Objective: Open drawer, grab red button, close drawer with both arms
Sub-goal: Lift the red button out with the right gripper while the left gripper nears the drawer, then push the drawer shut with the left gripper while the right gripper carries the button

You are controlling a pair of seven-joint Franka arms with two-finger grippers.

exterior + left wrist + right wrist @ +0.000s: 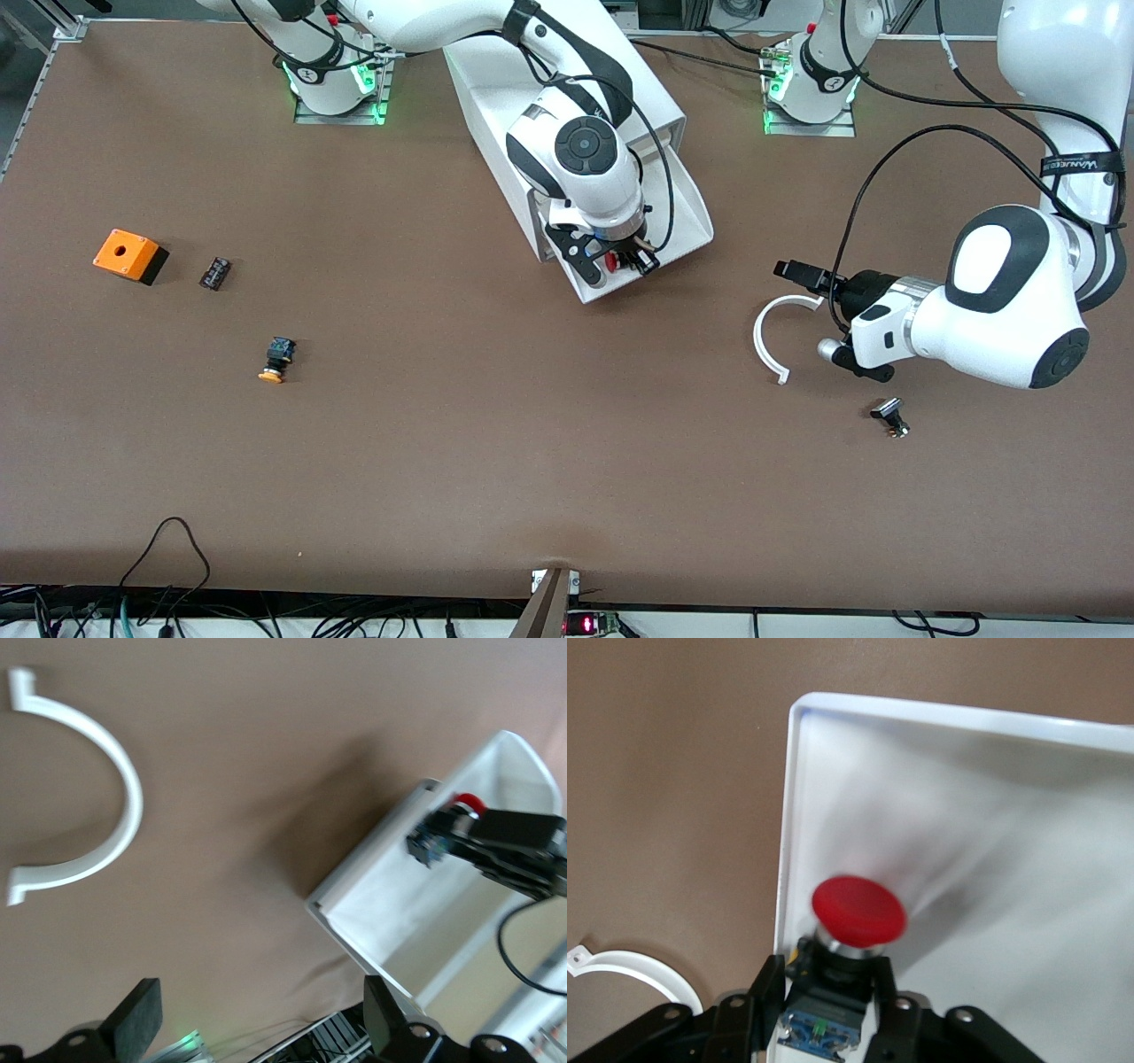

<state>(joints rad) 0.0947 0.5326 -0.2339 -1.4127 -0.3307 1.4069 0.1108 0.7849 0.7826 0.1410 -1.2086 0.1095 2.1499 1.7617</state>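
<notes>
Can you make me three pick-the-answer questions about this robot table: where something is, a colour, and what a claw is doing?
1. Where is the red-capped button?
A. In the right claw, over the open drawer
B. Beside the orange box
C. Under the white ring

2. What colour is the cap of the loose button lying on the table?
A. Green
B. Orange
C. White

3. How is the left claw?
A. Shut on the ring
B. Shut on a cable
C. Open and holding nothing

Answers: 1 A, the right wrist view shows the fingers pinching its black body. 2 B, the cap shows orange in the front view. 3 C, its two fingers stand wide apart over the table near the white ring.
</notes>
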